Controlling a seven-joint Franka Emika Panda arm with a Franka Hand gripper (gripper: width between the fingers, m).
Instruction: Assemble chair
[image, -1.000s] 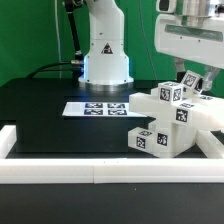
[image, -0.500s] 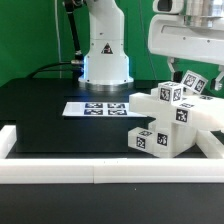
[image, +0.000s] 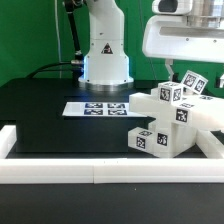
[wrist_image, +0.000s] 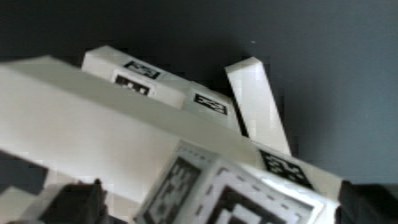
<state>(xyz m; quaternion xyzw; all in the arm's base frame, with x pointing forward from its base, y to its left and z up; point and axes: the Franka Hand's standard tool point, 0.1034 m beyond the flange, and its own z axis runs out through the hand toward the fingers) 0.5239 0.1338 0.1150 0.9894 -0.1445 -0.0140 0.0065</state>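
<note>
White plastic, stiff and likely light, the chair (image: 170, 120) by the desk's (image: 60, 125) front corner suits gripping across one bar; the gripper (image: 190, 72) hangs above, jaws released.

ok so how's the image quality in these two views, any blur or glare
Exterior view: evenly lit, fairly sharp, the chair reads bright against the black table, tags legible. Wrist view: soft and blurred, chair parts too close, dark background, nearest tags smeared.
</note>
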